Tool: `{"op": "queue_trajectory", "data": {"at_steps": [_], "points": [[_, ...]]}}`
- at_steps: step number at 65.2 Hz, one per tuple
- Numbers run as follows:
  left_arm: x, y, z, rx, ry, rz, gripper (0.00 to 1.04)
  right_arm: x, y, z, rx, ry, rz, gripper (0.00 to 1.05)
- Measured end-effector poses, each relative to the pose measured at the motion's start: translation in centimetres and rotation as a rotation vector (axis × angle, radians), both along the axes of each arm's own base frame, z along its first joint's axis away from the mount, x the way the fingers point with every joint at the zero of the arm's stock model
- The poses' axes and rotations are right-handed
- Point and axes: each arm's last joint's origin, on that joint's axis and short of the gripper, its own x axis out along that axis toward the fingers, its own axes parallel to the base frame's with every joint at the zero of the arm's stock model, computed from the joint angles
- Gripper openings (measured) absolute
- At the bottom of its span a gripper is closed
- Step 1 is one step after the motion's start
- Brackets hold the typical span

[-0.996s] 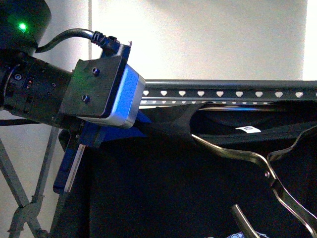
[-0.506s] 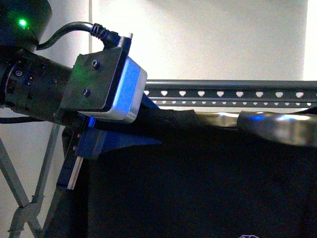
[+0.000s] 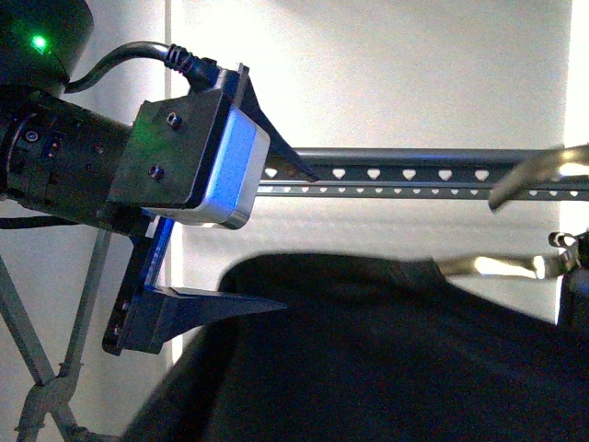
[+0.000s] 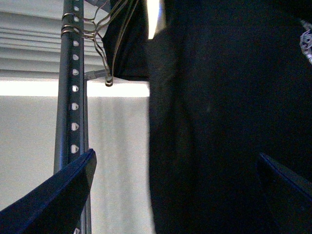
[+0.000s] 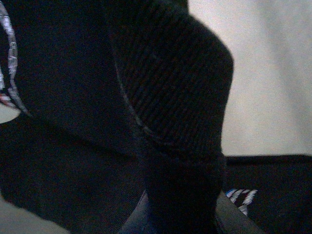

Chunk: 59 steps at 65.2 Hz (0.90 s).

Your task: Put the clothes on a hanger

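pale wall with a bright window band backs every view.
nearest, upper left of the front view: left gripper [image 3: 290, 239] on a black arm with a silver-blue camera block. the arm reaches in level from the left, blue jaws spread wide, nothing between them.
lower centre: black short-sleeved t-shirt [image 3: 386, 359], white print just showing in the wrist views, sagging below the rail and apart from the left gripper.
right edge: silvery bent metal hanger [image 3: 488, 267] at the t-shirt's top edge.
right gripper [image 5: 180, 219]: its wrist view is crowded by the ribbed collar, which appears pinched between its jaws.
farthest: long dark grey metal rack rail [image 3: 414, 173] with heart-shaped holes, on crossed grey legs [image 3: 41, 391].
step judged: raising the t-shirt onto the rail, not yet done. the next move calls for the right gripper to hook the hanger over the rail.
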Motion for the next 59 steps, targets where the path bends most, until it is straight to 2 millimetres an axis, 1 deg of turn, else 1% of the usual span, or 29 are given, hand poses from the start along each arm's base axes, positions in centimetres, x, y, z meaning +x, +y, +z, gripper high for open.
{"op": "queue_trajectory", "data": {"at_steps": [2,10,12,13,16,18,19,21,22,24,25,26,28,30,31,32,34,38,42,46,53,59], "points": [[0.0,0.0,0.0,0.000,0.000,0.000,0.98,-0.3,-0.3,-0.7,-0.001,0.050,-0.010,0.09],[0.0,0.0,0.0,0.001,-0.002,0.006,0.98,-1.1,-1.0,-2.0,0.027,0.166,-0.028,0.09],[0.0,-0.2,0.0,-0.014,0.001,0.046,0.98,-1.3,-1.0,-2.2,0.038,0.186,-0.032,0.09],[0.1,-0.2,-0.1,-0.043,-0.004,0.128,0.98,-1.4,-1.1,-2.3,0.053,0.207,-0.036,0.09],[0.5,0.2,0.0,-0.245,0.048,0.383,0.98,-1.6,-1.2,-2.2,0.099,0.266,-0.058,0.09],[0.7,0.4,0.6,-0.399,0.102,0.469,0.98,-1.6,-1.3,-2.0,0.123,0.286,-0.072,0.09],[0.9,0.6,1.0,-0.512,0.141,0.540,0.98,-1.6,-1.3,-1.8,0.142,0.297,-0.082,0.09],[1.0,1.0,1.5,-0.633,0.191,0.594,0.98,-1.6,-1.3,-1.5,0.168,0.308,-0.088,0.09],[1.2,1.4,1.9,-0.748,0.247,0.643,0.98,-1.6,-1.3,-1.1,0.192,0.316,-0.098,0.09],[1.3,1.8,2.4,-0.859,0.306,0.684,0.98,-1.4,-1.4,-0.7,0.213,0.319,-0.110,0.09],[1.4,2.3,2.8,-0.990,0.383,0.715,0.98,-1.3,-1.4,-0.4,0.234,0.319,-0.122,0.09],[1.5,2.5,3.1,-1.025,0.388,0.731,0.98,-1.3,-1.4,-0.2,0.251,0.322,-0.132,0.09],[1.6,3.2,3.6,-1.185,0.455,0.760,0.98,-1.1,-1.4,0.3,0.294,0.323,-0.141,0.08],[1.6,3.6,3.9,-1.283,0.502,0.768,0.98,-1.0,-1.4,0.8,0.328,0.324,-0.151,0.07],[1.7,4.0,4.1,-1.390,0.557,0.773,0.98,-1.0,-1.4,1.1,0.352,0.326,-0.170,0.07],[1.7,4.2,4.2,-1.416,0.562,0.778,0.98,-1.0,-1.4,1.3,0.361,0.326,-0.182,0.07],[1.7,4.8,4.5,-1.544,0.622,0.779,0.98,-0.9,-1.3,1.8,0.389,0.324,-0.208,0.07],[1.8,5.6,4.7,-1.712,0.686,0.773,0.98,-1.0,-0.9,2.6,0.457,0.339,-0.248,0.07],[1.8,6.0,4.8,-1.787,0.721,0.765,0.98,-1.0,-0.5,3.1,0.503,0.343,-0.271,0.07],[1.5,6.1,5.2,-1.861,0.764,0.721,0.98,-0.8,0.1,3.8,0.595,0.355,-0.316,0.07],[0.8,6.0,6.1,-1.885,0.792,0.664,0.98,-0.4,0.7,4.6,0.664,0.334,-0.373,0.07],[0.4,5.9,6.1,-1.874,0.830,0.656,0.98,-0.5,0.8,5.4,0.722,0.325,-0.411,0.07]]}}
